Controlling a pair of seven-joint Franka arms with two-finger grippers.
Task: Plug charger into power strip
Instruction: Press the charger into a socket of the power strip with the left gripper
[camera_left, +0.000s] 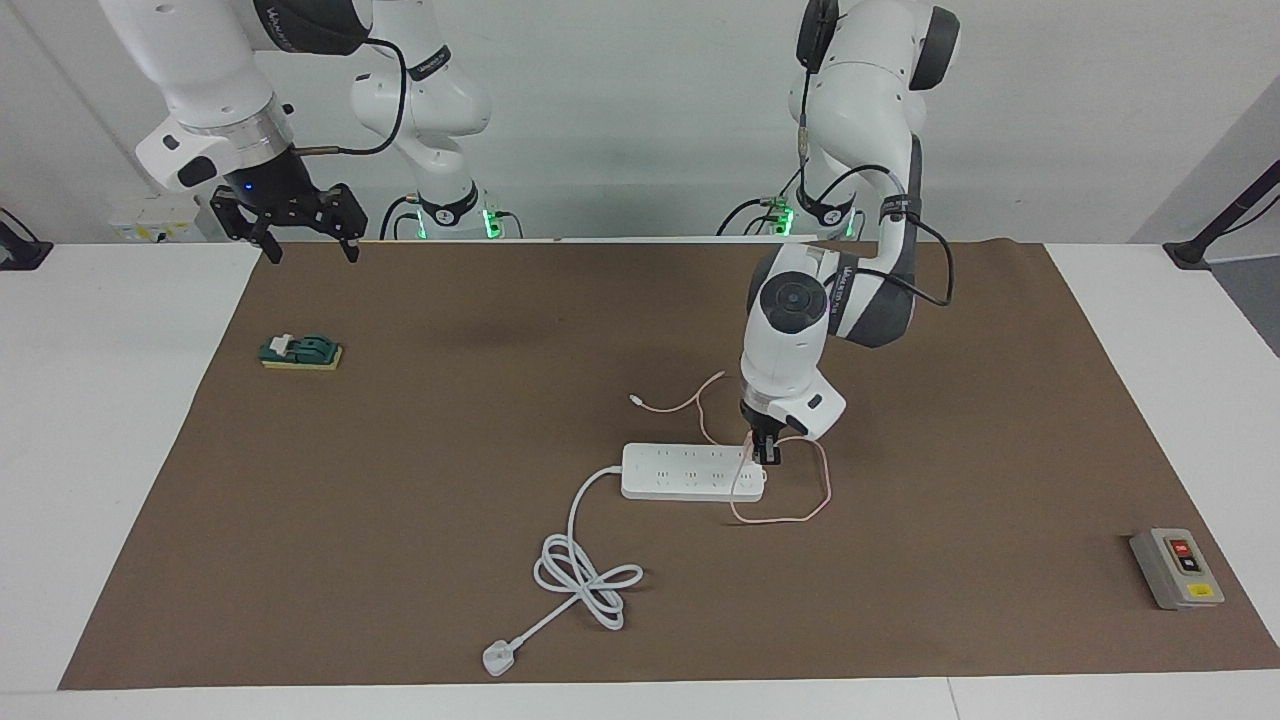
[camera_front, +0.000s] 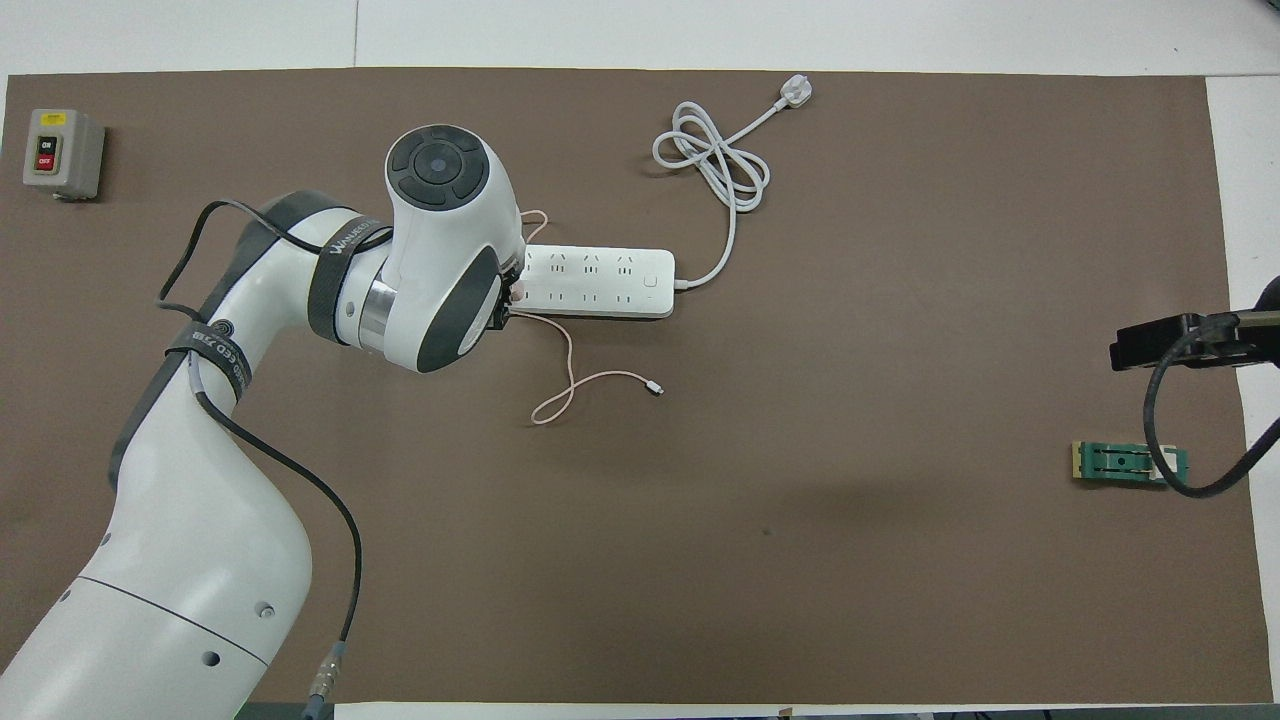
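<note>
The white power strip (camera_left: 680, 472) (camera_front: 600, 283) lies mid-mat. My left gripper (camera_left: 770, 455) (camera_front: 508, 305) hangs just over the strip's end toward the left arm's end of the table. It is shut on the small pink charger (camera_front: 517, 292), which its fingers mostly hide. The charger's thin pink cable (camera_left: 800, 515) (camera_front: 570, 370) loops from the gripper across that end of the strip and onto the mat. The sockets that show hold nothing. My right gripper (camera_left: 295, 235) waits open, raised over the mat's edge by its base.
The strip's thick white cord (camera_left: 585, 575) (camera_front: 712, 160) coils farther from the robots and ends in a plug (camera_left: 497, 657). A grey button box (camera_left: 1176, 568) (camera_front: 62, 152) sits toward the left arm's end. A green block (camera_left: 301, 351) (camera_front: 1128, 463) lies toward the right arm's end.
</note>
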